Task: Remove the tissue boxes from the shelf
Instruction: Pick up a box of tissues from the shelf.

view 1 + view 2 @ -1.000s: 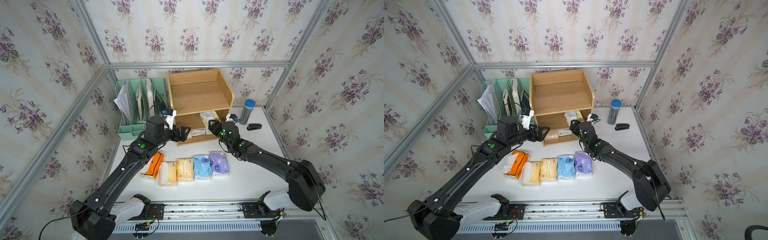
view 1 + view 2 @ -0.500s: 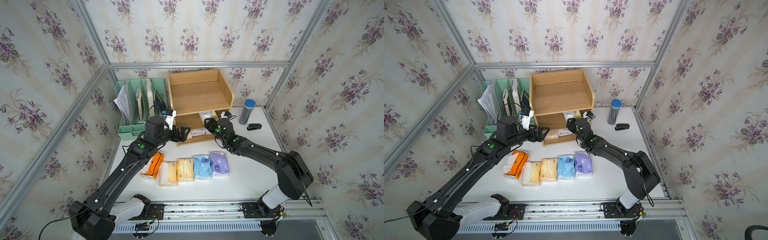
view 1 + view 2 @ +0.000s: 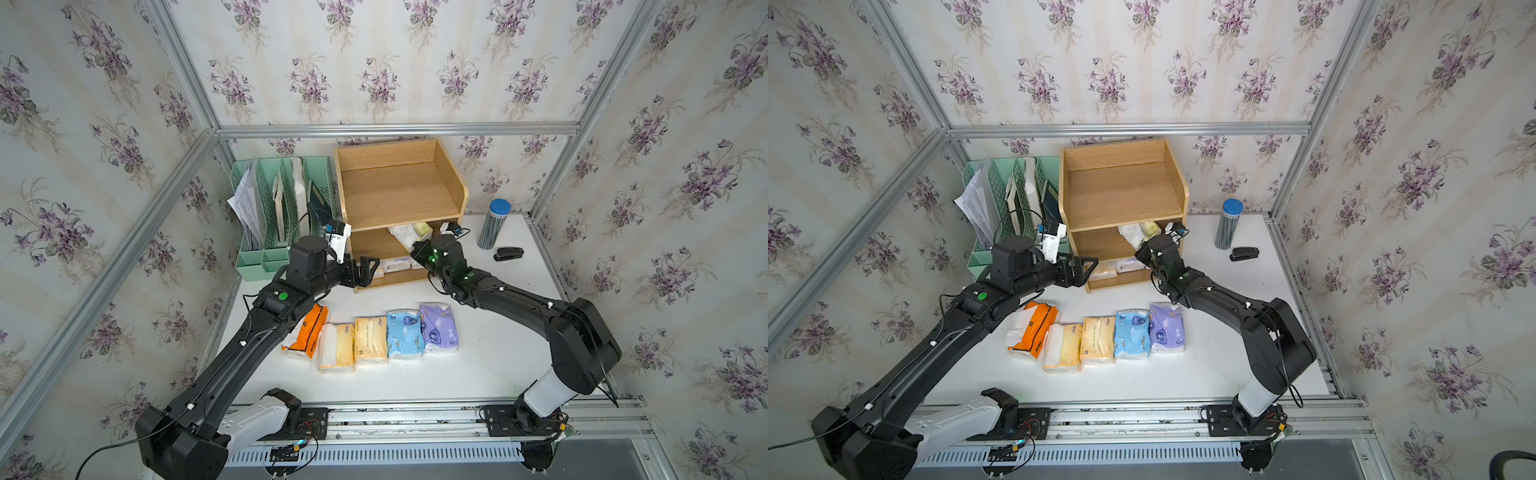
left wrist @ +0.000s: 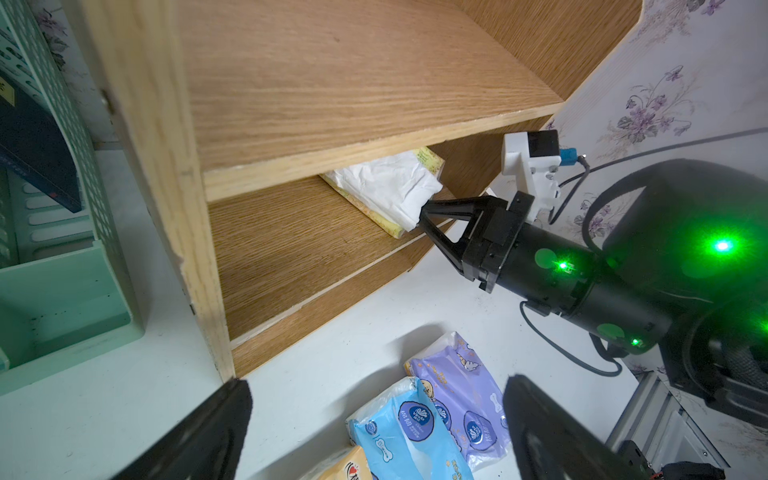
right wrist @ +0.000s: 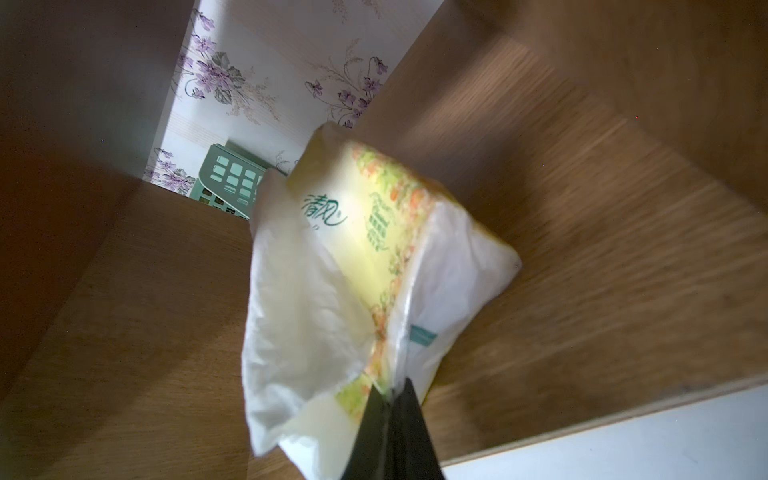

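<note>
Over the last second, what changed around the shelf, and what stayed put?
The right gripper moved deeper into the shelf's middle tier and shut on a corner of the white-yellow tissue pack. The left gripper stayed open in front of the shelf, and the five packs on the table did not move.

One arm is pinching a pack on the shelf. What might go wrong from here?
The right end effector pinches only a corner of the white-yellow pack, so it may slip free or tear. The open left end effector hangs close beside the shelf front, so the two might bump as the pack comes out.
</note>
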You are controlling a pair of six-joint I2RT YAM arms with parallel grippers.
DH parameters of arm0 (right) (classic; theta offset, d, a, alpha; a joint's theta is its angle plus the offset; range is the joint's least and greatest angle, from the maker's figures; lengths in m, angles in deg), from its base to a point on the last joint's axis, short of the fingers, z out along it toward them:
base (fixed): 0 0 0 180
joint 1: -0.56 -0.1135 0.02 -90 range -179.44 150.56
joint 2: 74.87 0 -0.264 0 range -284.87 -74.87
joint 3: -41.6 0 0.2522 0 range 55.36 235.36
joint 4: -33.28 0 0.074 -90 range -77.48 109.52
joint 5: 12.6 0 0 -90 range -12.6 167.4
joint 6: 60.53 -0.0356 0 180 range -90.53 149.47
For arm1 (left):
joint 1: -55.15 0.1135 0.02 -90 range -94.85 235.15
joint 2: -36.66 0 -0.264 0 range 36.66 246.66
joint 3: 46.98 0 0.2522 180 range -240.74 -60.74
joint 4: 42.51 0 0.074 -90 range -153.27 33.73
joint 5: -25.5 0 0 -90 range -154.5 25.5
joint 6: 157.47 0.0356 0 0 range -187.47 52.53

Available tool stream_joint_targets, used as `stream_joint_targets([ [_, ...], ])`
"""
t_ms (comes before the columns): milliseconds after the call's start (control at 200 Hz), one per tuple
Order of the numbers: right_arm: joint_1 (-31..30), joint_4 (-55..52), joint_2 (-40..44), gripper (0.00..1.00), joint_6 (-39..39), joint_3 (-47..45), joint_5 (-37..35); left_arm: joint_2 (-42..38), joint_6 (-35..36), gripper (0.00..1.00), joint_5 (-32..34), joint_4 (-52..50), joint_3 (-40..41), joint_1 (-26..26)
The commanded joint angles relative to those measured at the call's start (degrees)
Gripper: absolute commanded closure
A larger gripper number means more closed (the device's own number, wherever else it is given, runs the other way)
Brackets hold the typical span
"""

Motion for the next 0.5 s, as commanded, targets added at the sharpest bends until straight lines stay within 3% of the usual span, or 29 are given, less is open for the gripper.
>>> stream_joint_targets([
  [0,-0.1,-1.7,2.0,0.98,1.7,-1.6,0.0,-0.4,-0.9,0.01,-0.3,0.4,0.0,0.0],
  [495,-0.1,-4.5,12.5,1.0,5.8,-10.2,2.4,-8.1,-8.4,0.01,-3.3,2.7,8.2,-0.9],
])
